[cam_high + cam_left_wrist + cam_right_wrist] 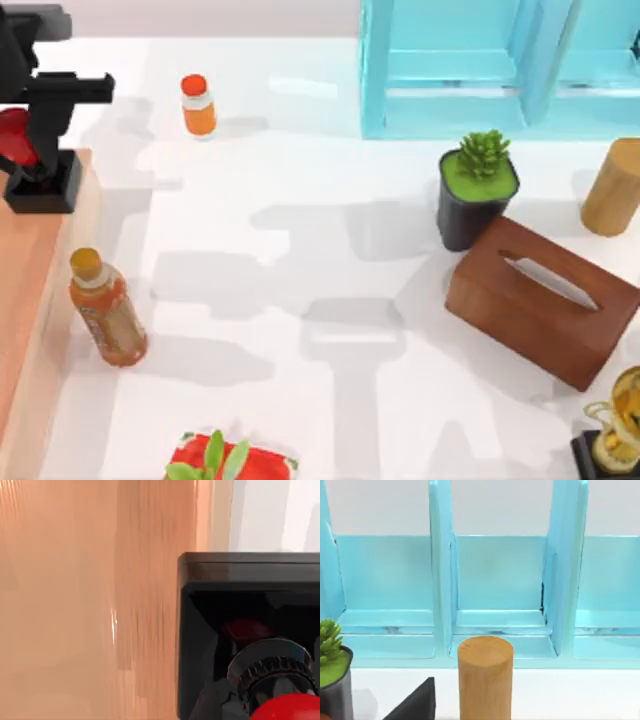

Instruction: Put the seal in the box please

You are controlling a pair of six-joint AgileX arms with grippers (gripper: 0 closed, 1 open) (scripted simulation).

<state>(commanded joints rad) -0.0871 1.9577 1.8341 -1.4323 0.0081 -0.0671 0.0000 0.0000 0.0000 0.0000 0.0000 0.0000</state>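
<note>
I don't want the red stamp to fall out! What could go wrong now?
The seal sits at the box wall's edge, not deep inside, with the left gripper at it. If let go here, it might tip outward onto the table. Pulling away crooked could also drag it over. The tall bottle stands beside that wall, so a swinging arm might knock it.

Two bottles (pixel 199 104) (pixel 107 309), two plants (pixel 478 189) (pixel 232 461), one seal (pixel 38 172), one tissue box (pixel 543 299), one wooden cylinder (pixel 613 187), one trophy (pixel 618 421)
</note>
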